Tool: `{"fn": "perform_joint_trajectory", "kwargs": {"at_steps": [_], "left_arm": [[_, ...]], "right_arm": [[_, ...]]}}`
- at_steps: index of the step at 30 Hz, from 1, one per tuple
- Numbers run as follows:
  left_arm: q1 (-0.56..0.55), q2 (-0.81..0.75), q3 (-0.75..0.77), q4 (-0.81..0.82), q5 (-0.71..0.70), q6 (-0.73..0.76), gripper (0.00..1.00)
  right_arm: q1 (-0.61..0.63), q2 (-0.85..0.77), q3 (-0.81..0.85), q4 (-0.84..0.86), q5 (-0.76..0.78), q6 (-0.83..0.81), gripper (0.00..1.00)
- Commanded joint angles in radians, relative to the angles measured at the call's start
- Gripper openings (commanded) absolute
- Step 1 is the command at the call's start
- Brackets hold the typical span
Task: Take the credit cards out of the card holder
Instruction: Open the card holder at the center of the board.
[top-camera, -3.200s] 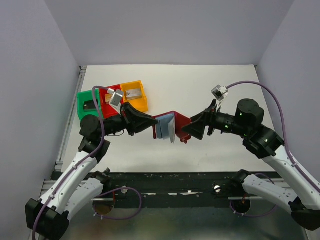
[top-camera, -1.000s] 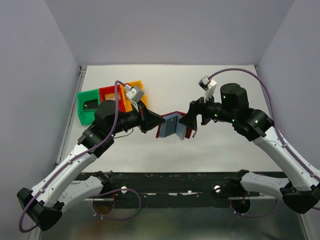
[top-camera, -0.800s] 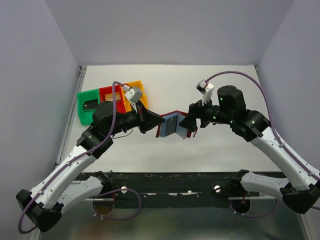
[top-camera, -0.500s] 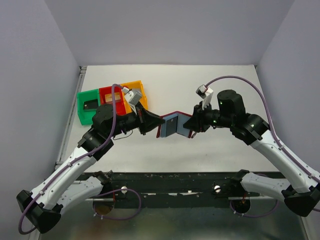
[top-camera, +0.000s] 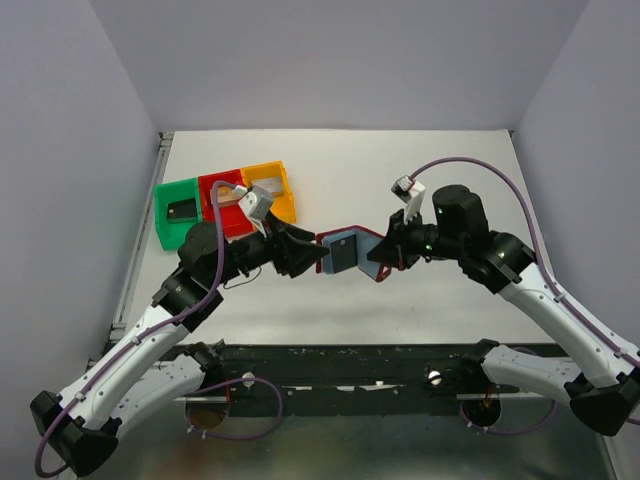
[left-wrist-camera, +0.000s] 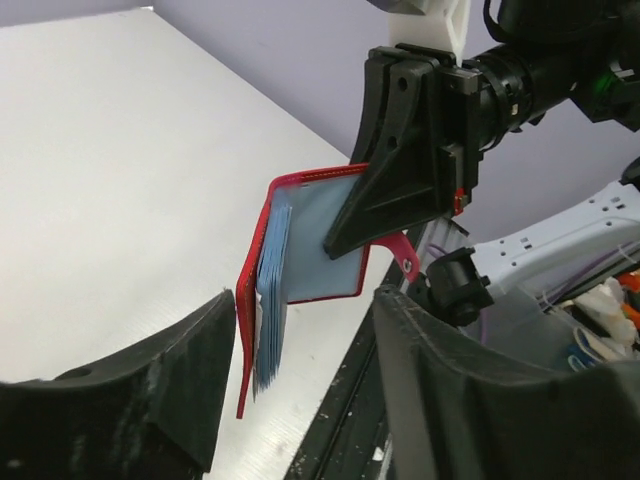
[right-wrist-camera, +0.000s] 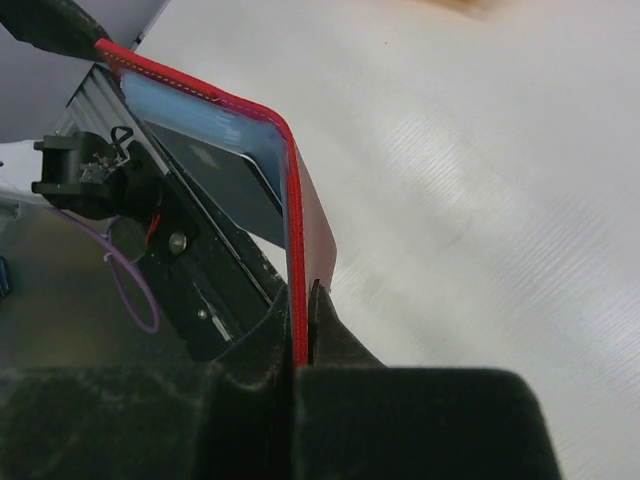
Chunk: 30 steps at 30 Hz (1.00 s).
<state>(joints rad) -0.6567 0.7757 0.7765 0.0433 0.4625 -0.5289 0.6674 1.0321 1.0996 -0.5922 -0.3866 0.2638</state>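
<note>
The maroon card holder (top-camera: 345, 250) hangs open above the table between my two arms, its light blue pockets (left-wrist-camera: 315, 245) facing the left wrist camera. My right gripper (top-camera: 385, 255) is shut on its right cover, and the red edge is pinched between the fingers (right-wrist-camera: 300, 325). A dark credit card (right-wrist-camera: 225, 185) sits in an inner pocket. My left gripper (left-wrist-camera: 303, 310) is open, and the left cover's lower edge (left-wrist-camera: 245, 370) hangs between its fingertips, close to the left finger. In the top view the left gripper (top-camera: 305, 255) is just left of the holder.
Green (top-camera: 165, 215), red (top-camera: 218, 182) and yellow (top-camera: 285, 195) trays stand in a row at the back left, behind my left arm. A dark card (top-camera: 182, 210) lies in the green one. The table's near edge and black rail (top-camera: 350, 360) run below the holder.
My right gripper has closed on the holder's right cover. My left gripper has let go of the left cover and opened. The holder has shifted a little right.
</note>
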Motion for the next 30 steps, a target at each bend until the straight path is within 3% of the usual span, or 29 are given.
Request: {"fn": "perform_joint_trajectory", "kwargs": {"at_steps": [1, 2, 3, 13, 30], "left_arm": [[-0.003, -0.035, -0.022, -0.042, -0.111, 0.046, 0.74], [-0.001, -0.038, -0.023, -0.083, -0.134, 0.055, 0.84], [-0.001, -0.044, -0.026, -0.106, -0.154, 0.063, 0.88], [-0.001, -0.131, -0.074, -0.224, -0.424, 0.041, 0.9], [-0.003, -0.207, -0.207, -0.138, -0.325, -0.005, 0.91]], "right_arm": [[-0.005, 0.005, -0.018, 0.034, 0.008, 0.017, 0.0], [-0.005, 0.011, -0.02, 0.038, 0.009, 0.02, 0.0], [-0.005, 0.019, -0.023, 0.04, 0.009, 0.025, 0.0], [-0.022, 0.202, -0.112, 0.201, -0.038, 0.123, 0.0], [-0.141, 0.575, -0.101, 0.338, -0.262, 0.124, 0.0]]}}
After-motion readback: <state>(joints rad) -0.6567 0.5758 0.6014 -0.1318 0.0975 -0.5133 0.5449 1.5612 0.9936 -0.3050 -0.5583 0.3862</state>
